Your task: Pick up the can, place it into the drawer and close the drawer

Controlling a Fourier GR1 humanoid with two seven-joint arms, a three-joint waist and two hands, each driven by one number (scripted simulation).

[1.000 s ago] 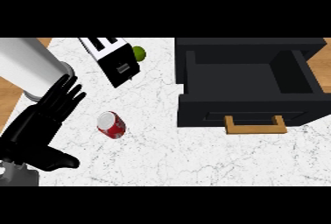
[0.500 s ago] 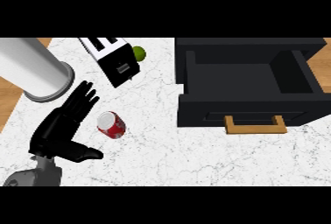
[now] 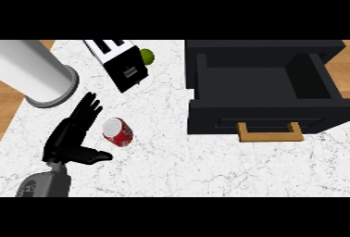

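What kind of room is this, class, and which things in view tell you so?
Most likely a kitchen: a white marble-look counter carries a toaster, a red can standing upright, and a black drawer unit with its drawer open and a wooden handle.

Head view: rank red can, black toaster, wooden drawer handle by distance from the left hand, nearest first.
From the left hand, open at lower left:
1. Red can, standing upright just right of the fingers.
2. Black toaster, above, near the counter's back edge.
3. Wooden drawer handle, far right on the open black drawer.
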